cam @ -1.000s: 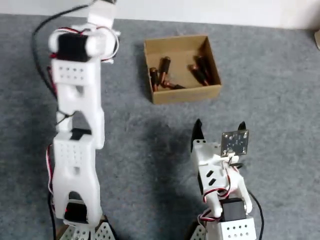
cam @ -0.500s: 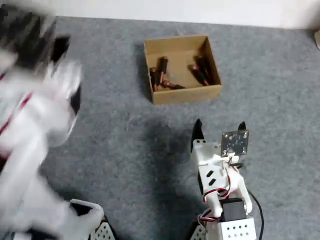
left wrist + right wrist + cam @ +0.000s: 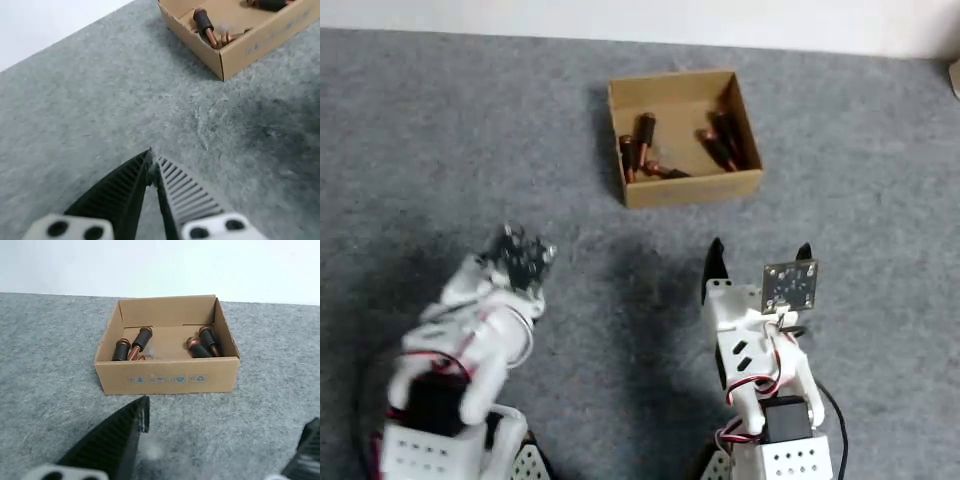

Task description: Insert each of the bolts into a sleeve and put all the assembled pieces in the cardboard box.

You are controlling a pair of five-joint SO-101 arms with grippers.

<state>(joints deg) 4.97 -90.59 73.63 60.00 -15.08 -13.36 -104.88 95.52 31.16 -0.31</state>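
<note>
The cardboard box (image 3: 692, 188) sits open on the desk (image 3: 880, 150), near the far edge. Inside it lie several assembled pieces. Each one is a dark sleeve with a copper-coloured bolt end sticking out. Some pieces (image 3: 645, 140) lie on one side of the box floor and lean this way and that. Two more pieces (image 3: 723, 140) lie close together on the other side.

In the right wrist view, the box (image 3: 165, 377) faces the camera with its front wall, and the pieces (image 3: 141, 340) show over the rim. In the left wrist view, one corner of the box (image 3: 260, 42) shows, with one piece (image 3: 204, 22) near that corner.

The desk has a grey fuzzy cover.

The right arm (image 3: 755, 350) is on the near side of the box, well apart from it. The right jaws are wide open and hold nothing. They point toward the box.

The left arm (image 3: 470, 340) is folded low, off to the side and farther from the box. The left jaws are closed tight, tip against tip, with nothing between them.
</note>
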